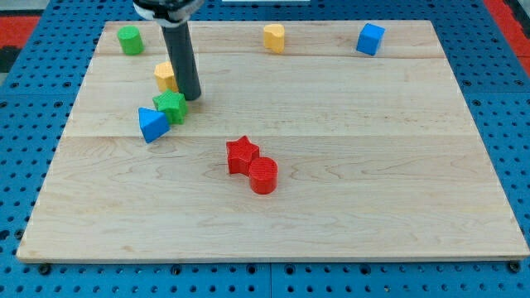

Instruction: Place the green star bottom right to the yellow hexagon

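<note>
The green star (pixel 171 107) lies on the wooden board (pixel 348 165) at the view's left, just below the yellow hexagon (pixel 165 76) and touching the blue triangle (pixel 151 124) at its lower left. My tip (pixel 192 98) stands right next to the green star's upper right edge and just right of the yellow hexagon, whose right side the rod partly hides.
A green cylinder (pixel 128 40) sits at the top left. A yellow block (pixel 274 37) and a blue cube (pixel 370 39) sit along the top edge. A red star (pixel 242 154) and a red cylinder (pixel 263 175) touch near the board's middle.
</note>
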Controlling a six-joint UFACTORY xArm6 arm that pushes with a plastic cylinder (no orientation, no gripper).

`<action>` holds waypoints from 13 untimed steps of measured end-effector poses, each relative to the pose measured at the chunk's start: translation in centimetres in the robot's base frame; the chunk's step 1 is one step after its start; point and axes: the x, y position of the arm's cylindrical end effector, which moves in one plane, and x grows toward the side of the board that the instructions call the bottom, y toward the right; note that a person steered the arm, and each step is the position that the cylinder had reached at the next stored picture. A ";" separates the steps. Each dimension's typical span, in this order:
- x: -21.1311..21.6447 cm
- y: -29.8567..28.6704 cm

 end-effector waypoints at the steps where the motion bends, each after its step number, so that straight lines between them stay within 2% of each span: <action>1: 2.0 1.1; 2: 5.8 -0.8; 3: 6.3 -5.1; 4: 5.0 -7.4; 5: 2.6 -7.4; 7: -1.3 -0.4; 13: -1.5 0.1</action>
